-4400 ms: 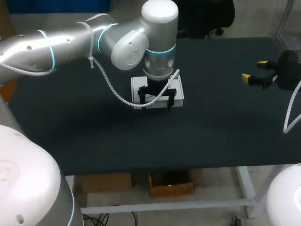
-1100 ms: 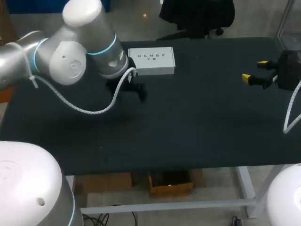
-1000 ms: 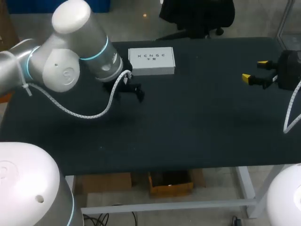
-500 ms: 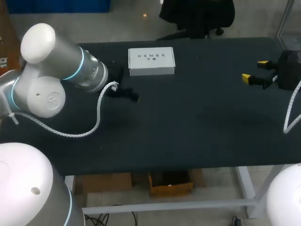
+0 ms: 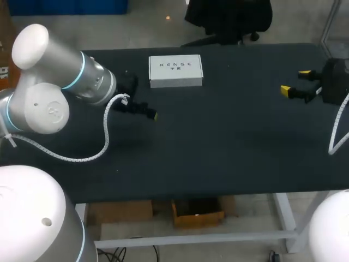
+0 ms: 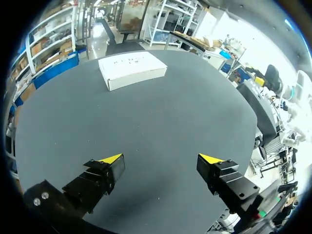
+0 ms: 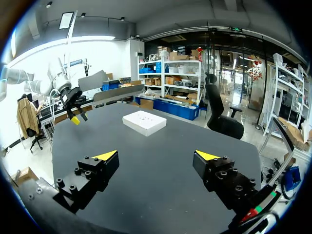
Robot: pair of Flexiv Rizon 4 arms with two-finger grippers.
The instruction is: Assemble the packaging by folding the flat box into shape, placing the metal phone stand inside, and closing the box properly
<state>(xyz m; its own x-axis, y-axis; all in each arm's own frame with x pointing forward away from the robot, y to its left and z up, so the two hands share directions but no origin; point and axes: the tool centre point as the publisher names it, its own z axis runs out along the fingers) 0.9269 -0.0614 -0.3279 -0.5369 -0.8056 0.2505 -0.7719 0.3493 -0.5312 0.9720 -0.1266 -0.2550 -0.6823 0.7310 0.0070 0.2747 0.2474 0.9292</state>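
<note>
The left fingers [image 6: 97,178] hang spread, gripping nothing, just left of and nearer than the closed white box [image 5: 175,70], which lies flat on the desk [image 5: 218,142]. Well right of the box, the right fingers [image 7: 92,178] are also spread, gripping nothing.

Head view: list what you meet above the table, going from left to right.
left arm → left gripper, open → white box, closed and lying flat → right gripper, open
</note>
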